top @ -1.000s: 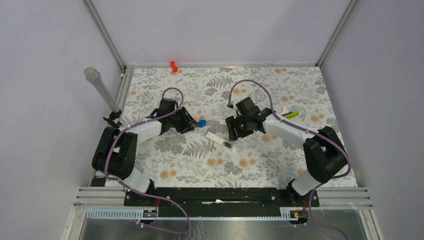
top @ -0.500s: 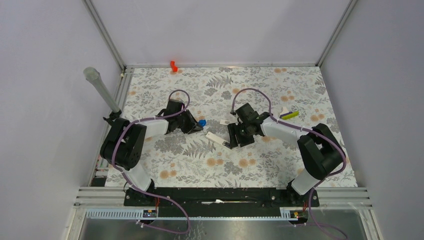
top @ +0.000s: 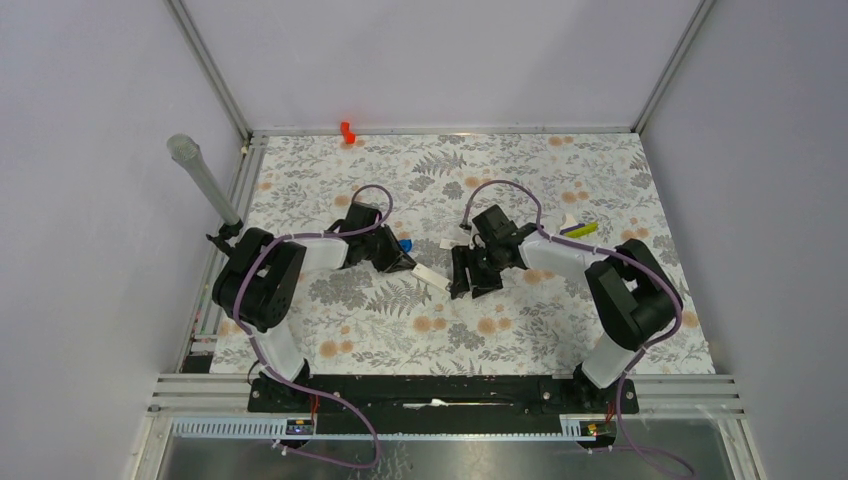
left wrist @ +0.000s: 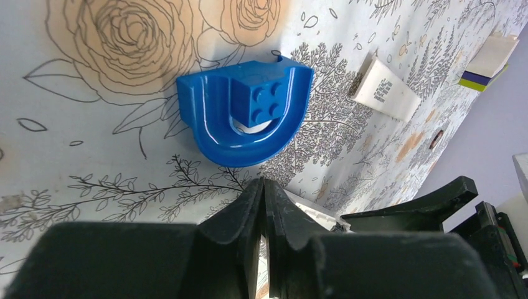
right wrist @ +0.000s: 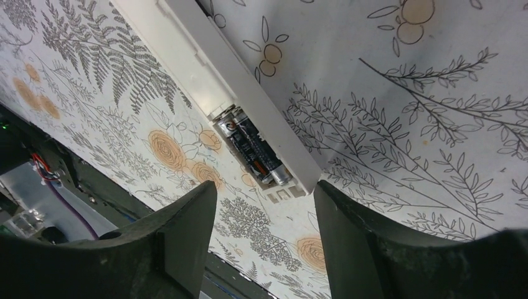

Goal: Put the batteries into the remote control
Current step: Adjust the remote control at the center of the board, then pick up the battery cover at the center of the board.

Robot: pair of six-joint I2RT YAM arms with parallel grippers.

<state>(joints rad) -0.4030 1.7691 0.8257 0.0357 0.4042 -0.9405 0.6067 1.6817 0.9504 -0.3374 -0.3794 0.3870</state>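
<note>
As the two arms were pictured low over the floral worktop [top: 520,330], the left claw [top: 400,260] was seen drawn narrow, its fingers [left wrist: 236,212] pressed together at the tips with nothing visibly held between them. Just beyond it, a blue blob [left wrist: 246,112] was lying on the worktop. To the right, the remote control [right wrist: 205,68] was laid flat near the middle, its left end just beside the left claw. Two batteries [right wrist: 252,146] were seated side by side in the recess at its other end. The right claw [right wrist: 264,193] was held spread wide above that end, gripping nothing.
</note>
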